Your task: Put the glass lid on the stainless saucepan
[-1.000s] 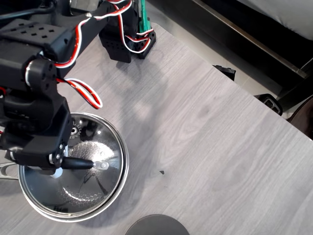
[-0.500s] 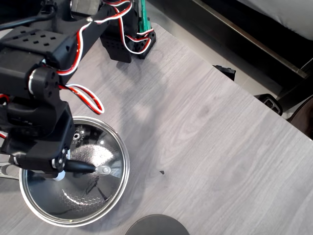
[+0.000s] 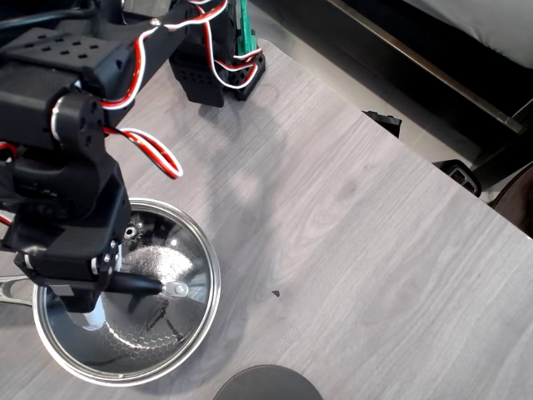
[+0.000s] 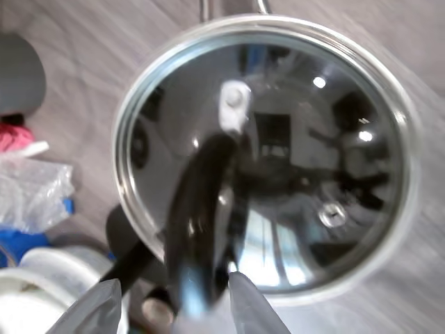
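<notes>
The glass lid (image 3: 171, 250) sits level on the stainless saucepan (image 3: 125, 373), their rims lined up; the honeycomb interior shows through the glass. The pan's steel handle (image 3: 10, 288) sticks out to the left in the overhead view. In the wrist view the lid (image 4: 327, 125) fills the frame, with its steam vent (image 4: 332, 216) and black bar handle (image 4: 201, 209). My gripper (image 4: 174, 296) straddles the near end of that handle. The right finger is against it and a gap shows on the left, so it is open. From overhead the gripper (image 3: 104, 287) is over the lid's left half.
A dark grey disc (image 3: 266, 385) lies at the front table edge, right of the pan. The arm's base (image 3: 216, 71) stands at the back. The wrist view shows a plastic bag (image 4: 31, 191) and white and blue items at its left. The table's right edge runs diagonally.
A second ago the lid hung slightly off the pan's rim; now it rests seated on it. The arm has shifted a little over the lid.
</notes>
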### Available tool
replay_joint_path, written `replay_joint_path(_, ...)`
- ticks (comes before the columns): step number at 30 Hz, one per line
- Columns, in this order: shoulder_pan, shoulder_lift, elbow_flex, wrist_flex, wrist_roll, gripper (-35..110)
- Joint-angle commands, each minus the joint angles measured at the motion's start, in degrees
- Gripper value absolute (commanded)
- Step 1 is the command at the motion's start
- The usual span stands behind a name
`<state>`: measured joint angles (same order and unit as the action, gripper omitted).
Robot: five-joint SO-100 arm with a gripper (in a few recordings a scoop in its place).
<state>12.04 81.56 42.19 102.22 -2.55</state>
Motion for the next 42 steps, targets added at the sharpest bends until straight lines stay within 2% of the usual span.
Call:
replay_joint_path(1, -1.93, 11.87, 4.22, 0.26, -0.18, 18)
replay_joint_path(4, -6.42, 25.58, 18.54, -2.29, 0.00, 17)
replay_joint_path(6, -10.63, 38.41, 33.31, -8.53, 0.35, 0)
replay_joint_path(12, -20.57, 75.06, 80.77, -26.81, 2.37, 0)
replay_joint_path(21, -21.80, 99.40, 118.04, -35.07, 4.66, 0)
replay_joint_path(24, -22.41, 109.51, 124.63, -33.31, 4.22, 0)
replay_joint_path(32, -22.32, 109.60, 134.56, -34.45, 5.19, 0)
replay_joint_path(42, -18.72, 109.60, 135.00, -31.11, 5.80, 0)
